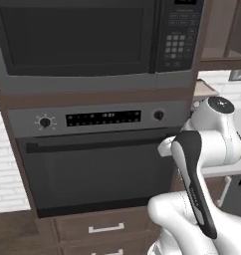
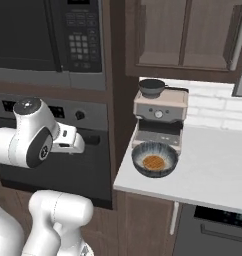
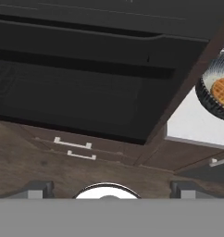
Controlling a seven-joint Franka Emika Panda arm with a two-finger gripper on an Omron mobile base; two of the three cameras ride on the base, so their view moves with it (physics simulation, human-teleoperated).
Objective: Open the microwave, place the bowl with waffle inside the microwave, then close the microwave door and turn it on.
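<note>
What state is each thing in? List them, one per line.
microwave door: shut.
oven door: shut.
drawers: shut.
bowl: upright on the counter, in front of the coffee machine.
waffle: lying in the bowl.
gripper: open, holding nothing, facing the oven front.

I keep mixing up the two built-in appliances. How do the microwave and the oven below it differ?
The microwave sits on top; the oven is under it. The microwave has a black keypad panel at its right, while the oven has two round knobs and a display strip across the top. The oven door carries a long bar handle; the microwave door has an upright one. Both have dark glass doors, both shut.
</note>
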